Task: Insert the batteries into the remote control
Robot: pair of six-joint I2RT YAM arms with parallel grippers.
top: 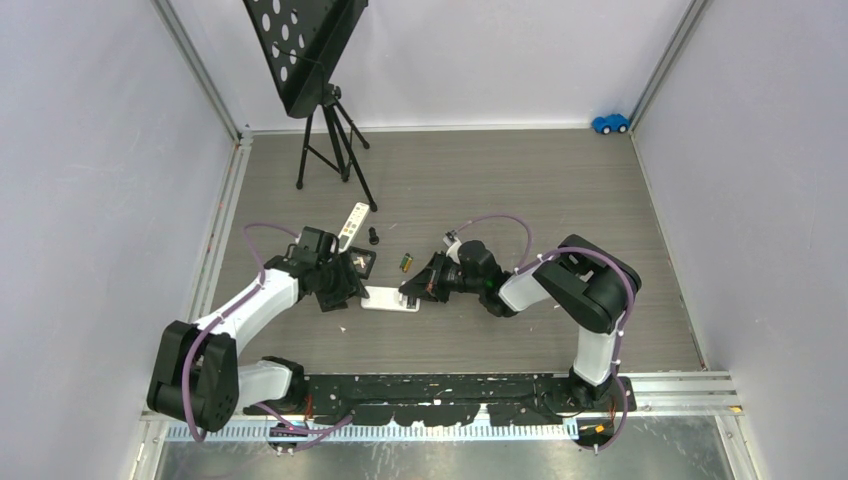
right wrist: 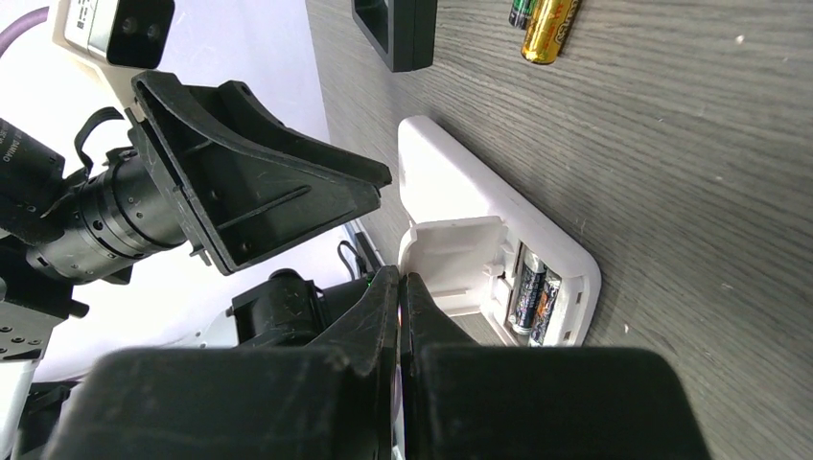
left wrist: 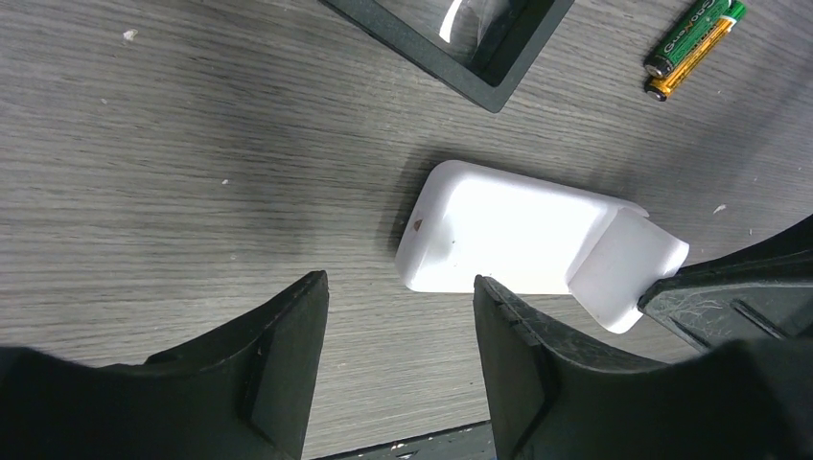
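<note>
The white remote control (top: 390, 298) (left wrist: 508, 235) lies back up on the table between my two grippers. Its battery cover (right wrist: 451, 264) (left wrist: 628, 268) stands lifted, and two dark batteries (right wrist: 533, 292) sit side by side in the open compartment. My right gripper (right wrist: 400, 283) (top: 420, 285) is shut, tips against the cover's edge; whether it pinches the cover I cannot tell. My left gripper (left wrist: 401, 321) (top: 338, 285) hovers open at the remote's other end, holding nothing. Two loose batteries (top: 406, 262) (left wrist: 692, 43) (right wrist: 546, 24), one green and one yellow, lie just beyond the remote.
A small black square tray (top: 358, 263) (left wrist: 460, 38) sits behind the left gripper. A second, longer white remote (top: 353, 225) and a small black object (top: 374, 237) lie further back. A tripod stand (top: 325, 130) rises at the back left; a blue toy car (top: 610, 123) sits in the far right corner.
</note>
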